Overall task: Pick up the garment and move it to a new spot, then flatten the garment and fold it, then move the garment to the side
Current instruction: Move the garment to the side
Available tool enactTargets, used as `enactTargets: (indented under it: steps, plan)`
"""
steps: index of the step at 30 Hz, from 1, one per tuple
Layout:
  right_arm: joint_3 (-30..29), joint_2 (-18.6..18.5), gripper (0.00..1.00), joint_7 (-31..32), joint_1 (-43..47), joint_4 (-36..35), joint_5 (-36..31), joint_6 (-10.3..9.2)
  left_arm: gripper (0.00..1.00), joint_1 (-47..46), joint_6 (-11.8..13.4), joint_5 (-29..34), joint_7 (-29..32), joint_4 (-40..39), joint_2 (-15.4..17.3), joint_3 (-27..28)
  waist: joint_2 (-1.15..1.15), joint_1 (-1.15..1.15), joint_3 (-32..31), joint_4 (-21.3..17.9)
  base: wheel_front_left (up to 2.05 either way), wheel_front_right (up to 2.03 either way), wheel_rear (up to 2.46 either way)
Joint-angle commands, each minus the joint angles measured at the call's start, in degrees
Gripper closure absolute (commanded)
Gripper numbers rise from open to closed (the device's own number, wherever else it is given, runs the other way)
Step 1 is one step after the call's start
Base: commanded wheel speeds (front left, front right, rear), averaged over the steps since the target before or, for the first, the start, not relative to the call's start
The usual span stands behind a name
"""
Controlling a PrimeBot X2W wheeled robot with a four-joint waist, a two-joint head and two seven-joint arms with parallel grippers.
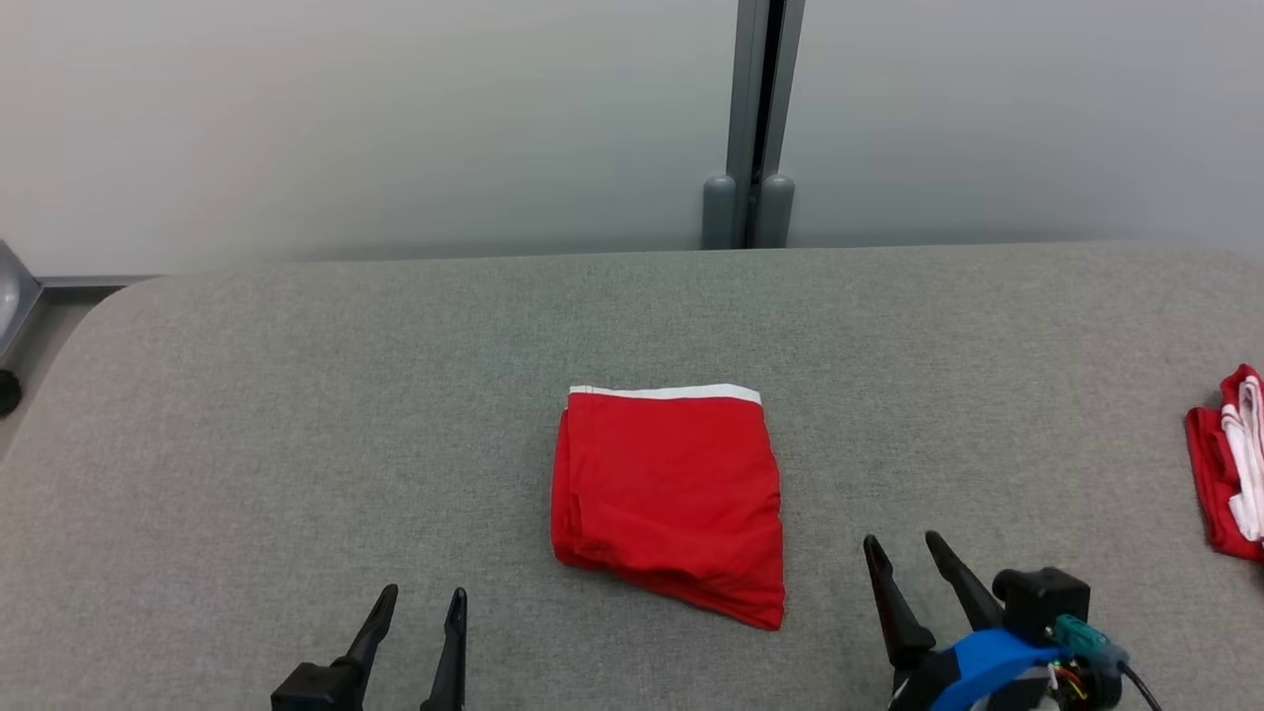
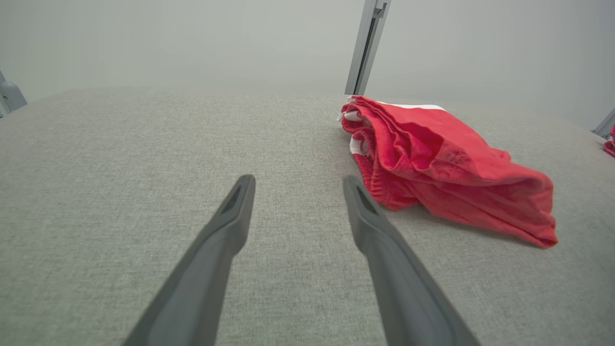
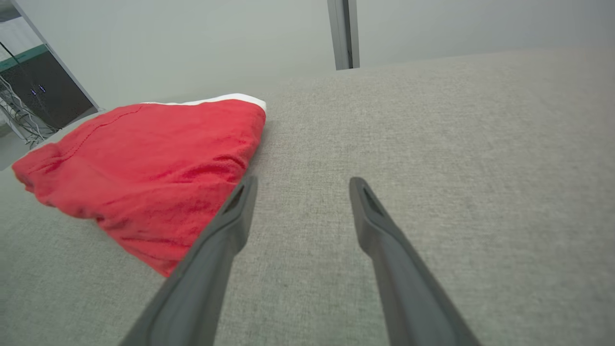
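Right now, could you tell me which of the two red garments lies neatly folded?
The red shorts with a white band in the middle, a flat squared stack; the red-and-white garment at the head view's right edge lies bunched.

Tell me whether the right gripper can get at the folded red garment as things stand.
Probably yes: the right gripper stands open beside the folded red garment, with bare grey tabletop between them.

The red garment [image 1: 671, 494] lay folded into a compact block — white band along its far edge — mid-surface.
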Motion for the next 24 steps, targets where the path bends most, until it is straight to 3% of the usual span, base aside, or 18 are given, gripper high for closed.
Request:
enactTargets:
  steps: [1, 7, 14, 15, 16, 17, 24]
  plan:
    - [0.59, -0.14, 0.0, -0.16, -2.19, 0.19, 0.9, 0.0, 0.0, -1.35, 0.1, -0.35, -0.13, -0.33, 0.46, -0.47, 0.0, 0.01, 1.48, 1.19, 0.0, 0.0, 0.0]
    - [3.81, -0.15, 0.0, -0.17, -10.01, 4.3, 2.88, 0.0, 0.0, -3.71, 0.1, -2.43, -0.13, -0.59, 1.78, -2.87, 0.0, 0.01, 6.08, 4.93, 0.0, 0.0, 0.0]
    - [4.74, -0.17, 0.0, -0.16, -18.45, 17.74, 3.31, 0.0, 0.0, -6.3, 0.1, -4.8, -0.13, -0.78, 3.63, -4.59, 0.0, 0.01, 10.37, 9.21, 0.0, 0.0, 0.0]
    - [5.17, -0.16, 0.45, -0.15, -19.14, 19.67, 3.36, 0.0, 0.0, -6.53, 0.1, -5.08, -0.13, -0.77, 3.94, -4.66, 0.0, 0.01, 10.7, 9.56, 0.0, 0.0, 0.0]
    - [5.75, -0.15, 0.76, 0.03, -19.76, 20.98, 3.73, 0.01, 0.0, -6.72, 0.1, -5.34, -0.13, -0.74, 4.16, -4.62, 0.0, 0.01, 11.05, 9.8, 0.0, 0.0, 0.0]
    - [6.29, -0.07, 1.0, 0.05, -19.85, 22.05, 4.24, 0.01, 0.0, -6.93, 0.1, -5.56, -0.13, -0.76, 4.28, -4.59, 0.0, 0.01, 11.33, 9.92, 0.0, 0.0, 0.0]
    - [5.31, -0.15, 1.0, 0.16, -19.01, 21.46, 4.3, -0.01, 0.0, -6.21, 0.1, -5.9, -0.13, -1.36, 4.77, -3.92, 0.0, 0.01, 11.0, 7.03, 0.0, 0.0, 0.0]
